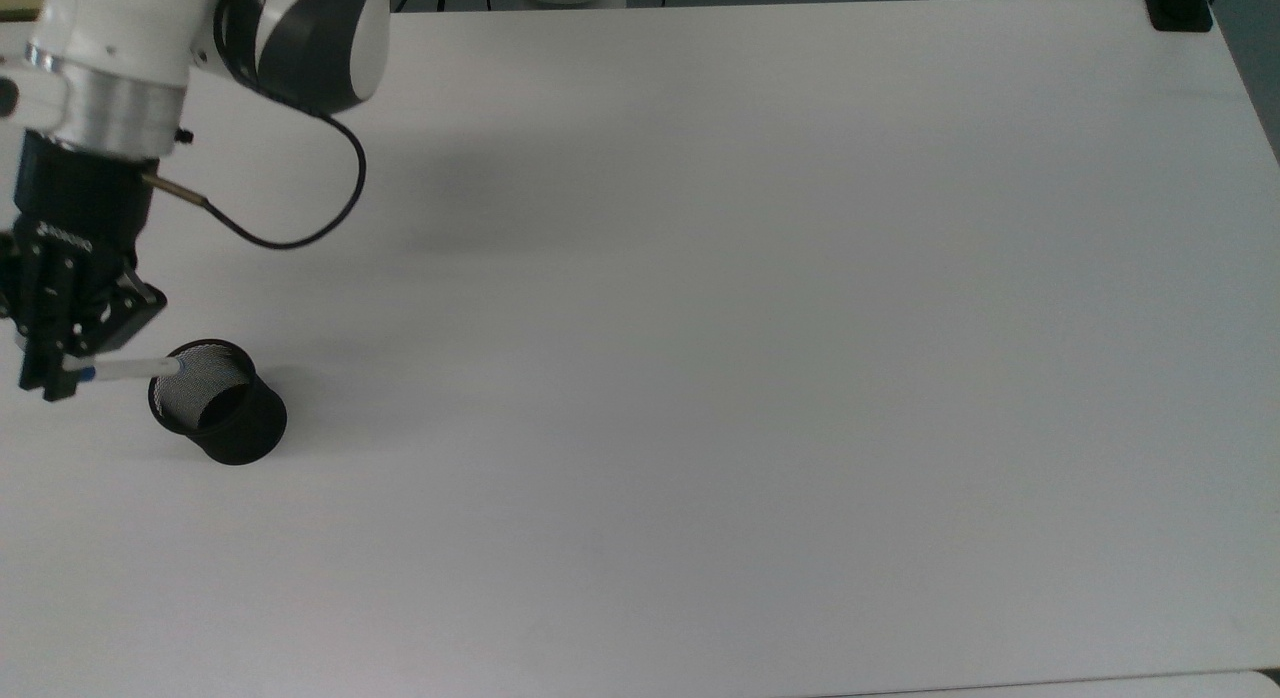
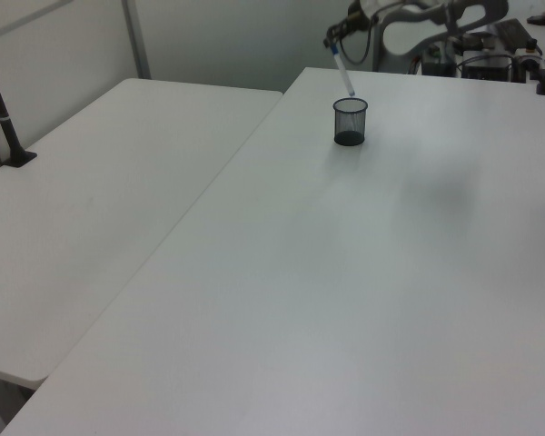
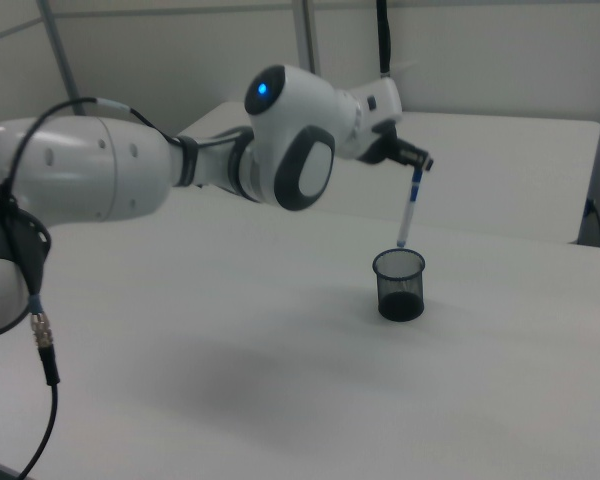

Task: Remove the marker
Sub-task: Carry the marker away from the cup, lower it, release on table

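Top view, reading left to right: one gripper [image 1: 55, 373] hard against the top view's left edge, fingers pinched tight on one marker [image 1: 125, 368], and just beside it one black mesh cup [image 1: 217, 401] standing upright on the white table [image 1: 750, 328]. The marker's white barrel slants out from the fingers, its far tip over the cup's rim. One black cable [image 1: 290, 228] loops off the wrist.

Left view adds a second white table [image 2: 100, 200] butted alongside, with a black post [image 2: 0, 109] clamped at its far edge, and shows the marker [image 2: 343, 77] hanging above the cup [image 2: 350, 122], tilted.

Right view shows the height best: marker [image 3: 409, 212] near upright, blue end up in the gripper [image 3: 417, 165], lower tip just over the cup [image 3: 399, 284] mouth. Pale partition walls [image 3: 480, 60] stand behind.
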Available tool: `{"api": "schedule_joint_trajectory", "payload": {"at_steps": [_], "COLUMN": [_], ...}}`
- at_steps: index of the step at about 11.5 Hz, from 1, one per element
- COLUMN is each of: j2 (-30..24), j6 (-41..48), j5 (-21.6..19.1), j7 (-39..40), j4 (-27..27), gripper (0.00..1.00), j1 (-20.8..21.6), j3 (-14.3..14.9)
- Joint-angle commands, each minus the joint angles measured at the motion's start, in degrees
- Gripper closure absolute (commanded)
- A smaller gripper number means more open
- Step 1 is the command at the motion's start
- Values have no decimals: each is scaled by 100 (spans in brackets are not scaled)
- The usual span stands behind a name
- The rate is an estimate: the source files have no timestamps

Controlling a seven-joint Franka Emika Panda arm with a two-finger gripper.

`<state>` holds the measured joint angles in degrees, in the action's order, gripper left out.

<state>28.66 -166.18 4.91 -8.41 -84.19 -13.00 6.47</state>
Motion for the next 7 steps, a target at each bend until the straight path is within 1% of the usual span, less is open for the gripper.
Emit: {"api": "schedule_joint_trajectory", "payload": {"at_steps": [1,2,4,5,7], "j2": [-317,-326,-318,-300,-221], "j6": [339,611,1330,1647,2001], "j5": [62,97,80,19,10], "j7": [-46,15,610,883,1157], "j4": [-238,-299,-361,-370,-405], "gripper": [95,95,95,95,95], "j1": [148,322,534,596,658], "j3": [-40,-40,-66,-127,-347]}}
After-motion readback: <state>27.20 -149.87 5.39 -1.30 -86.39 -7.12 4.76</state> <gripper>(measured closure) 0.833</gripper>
